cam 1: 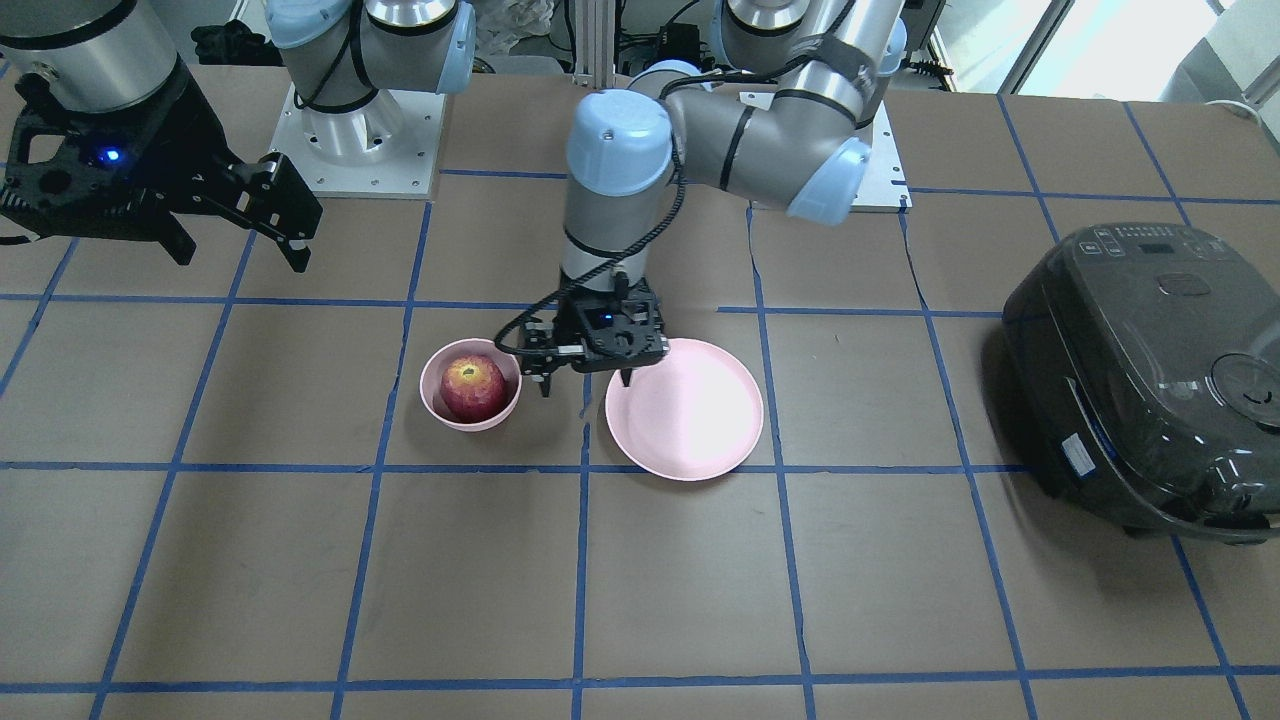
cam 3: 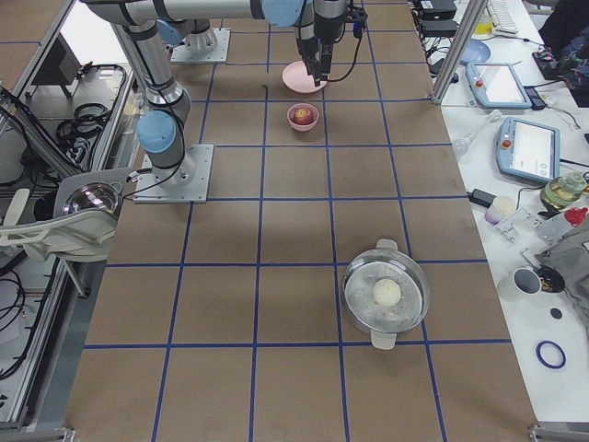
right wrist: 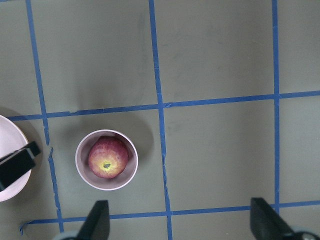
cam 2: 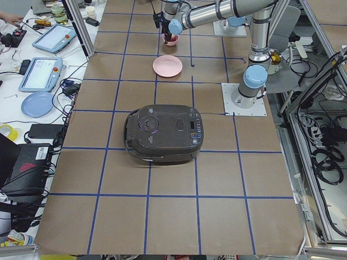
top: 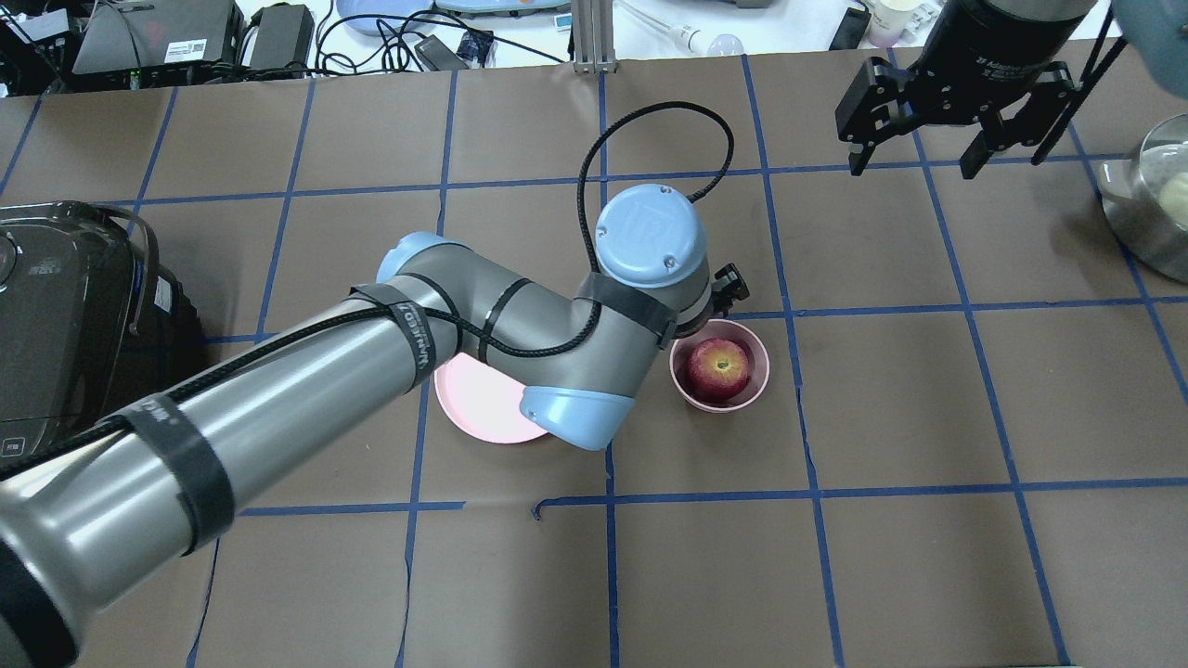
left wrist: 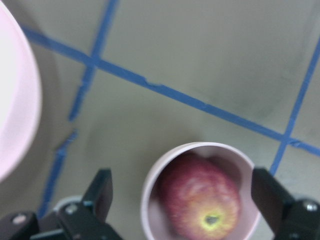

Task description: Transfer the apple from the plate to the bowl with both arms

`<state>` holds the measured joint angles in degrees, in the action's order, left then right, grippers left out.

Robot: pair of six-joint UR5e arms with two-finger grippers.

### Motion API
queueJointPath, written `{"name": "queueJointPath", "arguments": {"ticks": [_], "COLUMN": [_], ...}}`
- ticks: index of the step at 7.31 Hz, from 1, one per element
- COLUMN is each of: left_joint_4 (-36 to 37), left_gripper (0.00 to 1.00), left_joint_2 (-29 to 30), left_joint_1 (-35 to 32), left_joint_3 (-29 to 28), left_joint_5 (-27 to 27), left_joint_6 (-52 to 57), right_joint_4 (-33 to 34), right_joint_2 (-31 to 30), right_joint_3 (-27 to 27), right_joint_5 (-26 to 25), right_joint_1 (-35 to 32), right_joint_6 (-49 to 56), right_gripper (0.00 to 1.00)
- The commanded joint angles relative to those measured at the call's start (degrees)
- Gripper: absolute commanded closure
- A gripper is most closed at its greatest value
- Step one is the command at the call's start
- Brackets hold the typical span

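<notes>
The dark-red apple (cam 1: 473,387) lies stem-up inside the small pink bowl (cam 1: 470,424). The wide pink plate (cam 1: 690,420) sits bare beside it. My left gripper (cam 1: 585,385) is open and empty, hanging low over the gap between bowl and plate. In the left wrist view its fingers (left wrist: 102,192) straddle the bowl (left wrist: 150,185) and apple (left wrist: 200,197) from above. My right gripper (cam 1: 240,250) is open and empty, held high and well off to the side. Its wrist view shows the apple (right wrist: 107,157) in the bowl (right wrist: 82,170) far below.
A dark rice cooker (cam 1: 1150,380) stands at the table end on my left side. A steel pot (top: 1151,204) sits at the far right. In the overhead view my left forearm and elbow (top: 557,371) cover part of the plate (top: 473,399).
</notes>
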<state>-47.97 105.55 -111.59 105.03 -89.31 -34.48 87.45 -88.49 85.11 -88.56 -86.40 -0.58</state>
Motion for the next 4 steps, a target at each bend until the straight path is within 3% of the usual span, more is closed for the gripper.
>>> {"name": "queueJointPath", "arguments": {"ticks": [1,3,4], "left_joint_4": [-15.8,-35.9,-42.5], "left_gripper": [0.0,0.0,0.0], "left_joint_2": [-10.0,-14.0,-14.3], "left_joint_1": [12.7,22.8,23.0], "left_joint_3": [-0.3,-12.1,-19.9], "left_joint_5": [-1.4,-1.1,-1.1], "left_joint_6": [18.6,29.8,29.8], "right_joint_4": [0.0,0.1,0.0], "right_joint_2": [0.1,0.1,0.2], "right_joint_3": [0.1,0.1,0.1], "right_joint_5": [0.0,0.1,0.1], "right_joint_1": [0.0,0.0,0.0], "right_joint_6": [0.1,0.1,0.1], "right_gripper": [0.0,0.0,0.0]}}
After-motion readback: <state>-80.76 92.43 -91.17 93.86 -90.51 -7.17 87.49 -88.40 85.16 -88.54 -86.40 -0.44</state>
